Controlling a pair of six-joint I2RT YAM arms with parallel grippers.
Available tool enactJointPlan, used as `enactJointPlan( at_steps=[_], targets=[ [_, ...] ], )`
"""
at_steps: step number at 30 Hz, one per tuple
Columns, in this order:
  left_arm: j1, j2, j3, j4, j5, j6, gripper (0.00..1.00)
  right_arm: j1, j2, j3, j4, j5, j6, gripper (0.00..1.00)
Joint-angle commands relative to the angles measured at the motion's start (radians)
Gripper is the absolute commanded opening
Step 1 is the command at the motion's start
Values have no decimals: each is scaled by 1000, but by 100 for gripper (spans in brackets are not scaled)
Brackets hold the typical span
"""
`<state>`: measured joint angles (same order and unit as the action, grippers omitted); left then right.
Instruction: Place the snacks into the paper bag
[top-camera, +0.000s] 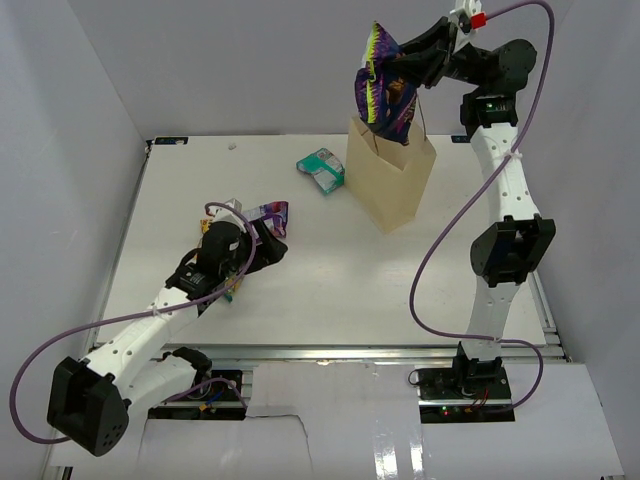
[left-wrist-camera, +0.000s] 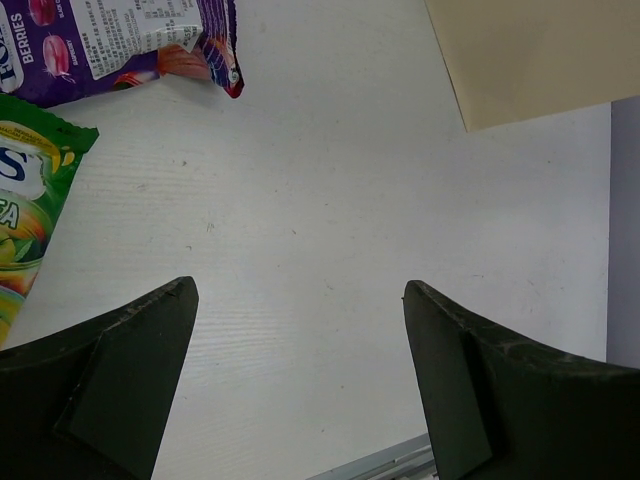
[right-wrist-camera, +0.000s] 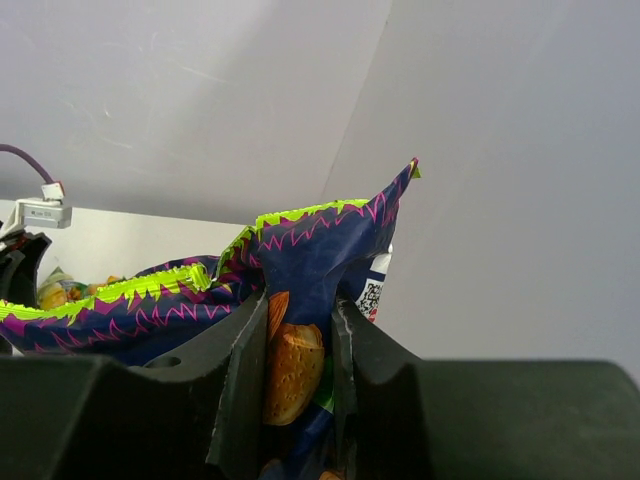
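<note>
Top external shows the right gripper (top-camera: 402, 68) clamped on the large dark purple bag (top-camera: 385, 100) above the paper bag (top-camera: 395, 185).

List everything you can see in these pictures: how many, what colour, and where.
paper bag: one, tan, upright on the far side of the table, right of centre
large purple bag: one, dark purple with a lime edge, held above the paper bag
teal-white packet: one, lying just left of the paper bag
small purple-white packet: one, lying by the left claw
green-yellow packet: one, beside the purple-white packet
table: one, white
left claw: one, black, open over bare table
right claw: one, black, shut on the large purple bag
</note>
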<state>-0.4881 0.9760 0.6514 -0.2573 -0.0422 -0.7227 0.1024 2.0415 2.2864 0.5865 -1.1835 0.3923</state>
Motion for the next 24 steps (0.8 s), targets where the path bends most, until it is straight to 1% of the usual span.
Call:
enactJointPlan(
  at_steps=[1, 4, 6, 7, 8, 9, 14, 15, 17, 24],
  targets=[
    [3, 12, 37, 27, 22, 12, 94, -9, -58, 77, 242, 64, 99, 8],
    [3, 29, 42, 38, 34, 17, 94, -12, -61, 67, 265, 62, 120, 8],
    [3, 39, 48, 39, 41, 20, 94, -15, -58, 23, 298, 53, 131, 8],
    [3, 39, 50, 38, 41, 23, 94, -23, -50, 9, 321, 51, 160, 8],
    [3, 35, 48, 38, 41, 22, 94, -26, -44, -4, 390, 50, 178, 8],
    [3, 32, 48, 33, 41, 23, 94, -29, -38, -27, 424, 45, 193, 8],
    [3, 1, 28, 29, 39, 8, 94, -33, 3, -56, 524, 42, 229, 8],
    [3, -6, 25, 27, 39, 3, 94, -33, 6, -79, 591, 50, 246, 8],
    [3, -10, 25, 24, 38, 0, 94, -33, 19, -91, 604, 48, 257, 8],
    [3, -2, 36, 18, 38, 0, 94, -38, 23, -211, 766, 42, 324, 8]
  ],
)
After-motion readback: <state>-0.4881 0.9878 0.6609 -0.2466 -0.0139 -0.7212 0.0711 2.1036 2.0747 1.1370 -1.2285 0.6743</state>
